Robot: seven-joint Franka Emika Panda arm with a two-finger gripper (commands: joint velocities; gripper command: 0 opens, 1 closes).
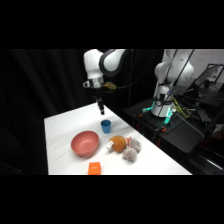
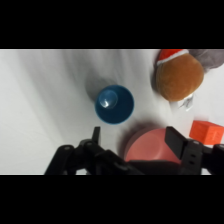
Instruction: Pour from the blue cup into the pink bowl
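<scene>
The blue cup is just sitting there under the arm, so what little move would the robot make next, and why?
Probably a short move straight down, with a slight shift to centre on the blue cup. The gripper hangs open above it and holds nothing, and in the wrist view the cup sits a little off the gap between the fingers. The pink bowl waits beside it.

Blue cup [image 1: 106,126] stood upright on the white table, just beside the pink bowl [image 1: 84,143], which sat open-side up.
</scene>
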